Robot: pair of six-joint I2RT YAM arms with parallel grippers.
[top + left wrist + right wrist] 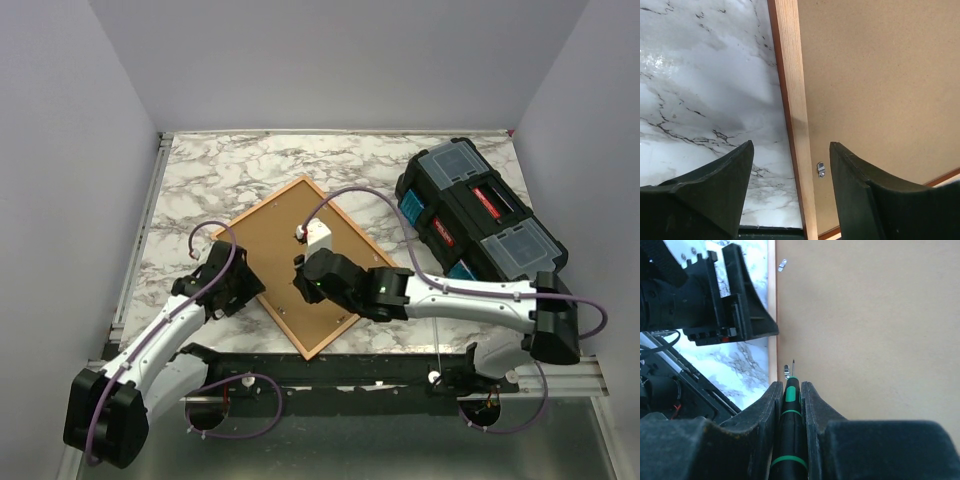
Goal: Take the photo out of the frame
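Note:
The frame (272, 232) lies face down on the marble table, its brown back board (880, 75) up. The photo is hidden under that board. My left gripper (790, 150) is open, with its fingers on either side of the frame's wooden left rail (794, 100) and a small metal clip (821, 169) between them. My right gripper (790, 385) is shut on a black and green screwdriver (790, 425). The screwdriver's tip is in the air above the board. From above, the right gripper (303, 275) is over the frame's near half and the left gripper (240, 285) is at its left edge.
A black toolbox (480, 215) with clear lids stands at the right of the table. A small white camera housing on my right arm is over the back board near its middle. The frame's near corner reaches the table's front edge. Grey walls enclose the table.

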